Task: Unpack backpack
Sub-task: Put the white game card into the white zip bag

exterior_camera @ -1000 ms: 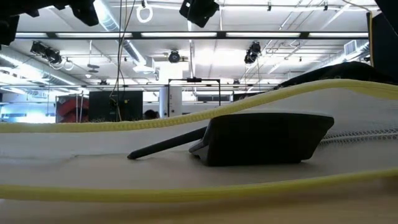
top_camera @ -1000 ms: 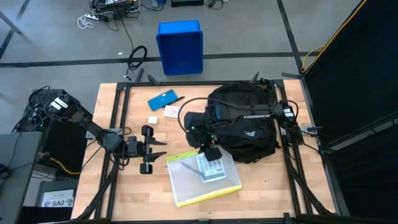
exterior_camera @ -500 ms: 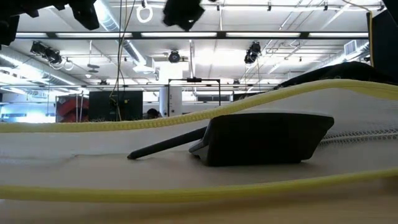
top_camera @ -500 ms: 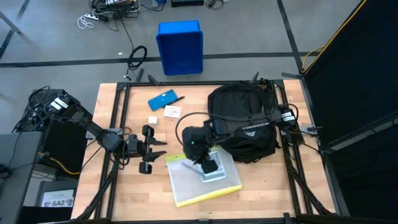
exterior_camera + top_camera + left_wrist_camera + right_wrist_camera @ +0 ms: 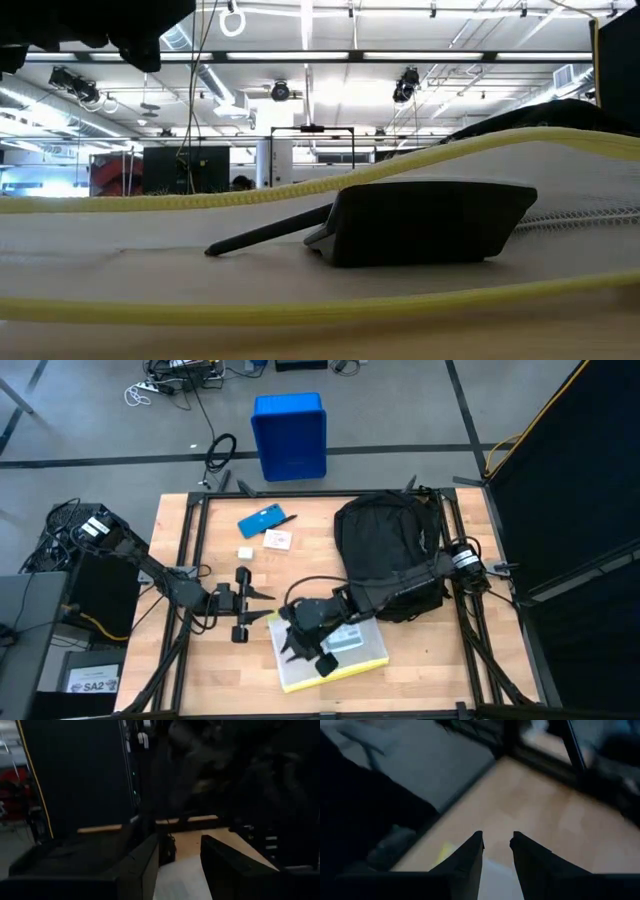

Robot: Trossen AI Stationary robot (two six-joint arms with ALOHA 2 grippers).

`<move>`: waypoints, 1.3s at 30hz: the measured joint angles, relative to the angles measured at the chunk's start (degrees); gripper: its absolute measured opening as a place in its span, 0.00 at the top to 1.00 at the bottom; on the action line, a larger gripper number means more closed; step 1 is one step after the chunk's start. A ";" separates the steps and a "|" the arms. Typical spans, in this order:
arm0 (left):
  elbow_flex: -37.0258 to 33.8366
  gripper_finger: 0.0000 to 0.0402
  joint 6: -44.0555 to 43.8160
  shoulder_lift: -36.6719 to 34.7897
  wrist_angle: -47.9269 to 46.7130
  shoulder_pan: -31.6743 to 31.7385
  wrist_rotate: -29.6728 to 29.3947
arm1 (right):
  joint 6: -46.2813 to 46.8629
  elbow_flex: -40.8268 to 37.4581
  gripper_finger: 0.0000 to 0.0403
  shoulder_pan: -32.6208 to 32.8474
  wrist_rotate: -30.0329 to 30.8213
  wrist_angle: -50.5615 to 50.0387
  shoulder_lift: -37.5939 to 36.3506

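Backpack (image 5: 388, 550) behind right claw (image 5: 300, 645), apart; claw empty.

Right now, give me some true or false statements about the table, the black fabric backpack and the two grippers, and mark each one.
1. The black fabric backpack lies on the wooden table's right side. True.
2. The right gripper is inside the backpack. False: it hangs over the flat white pouch with yellow edging.
3. The blue plastic bin stands on the table. False: it stands on the floor beyond it.
4. A blue phone lies on the table left of the backpack. True.
5. The left gripper holds the phone. False: it holds nothing.
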 joint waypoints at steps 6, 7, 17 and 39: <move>0.00 0.71 -2.60 0.00 1.64 0.00 0.02 | 4.97 -7.35 0.85 -3.54 -2.84 4.77 -0.09; 0.00 0.71 -2.66 0.00 2.15 0.00 0.02 | 5.47 -8.78 0.86 -4.09 -3.09 6.70 -0.16; 0.00 0.71 -5.06 0.00 4.70 0.00 0.06 | 10.95 -21.32 0.89 -7.67 -3.83 22.03 -0.35; 0.00 0.71 -3.92 0.02 4.03 0.00 -1.66 | 9.43 -23.58 0.90 -5.75 -3.81 24.59 -0.35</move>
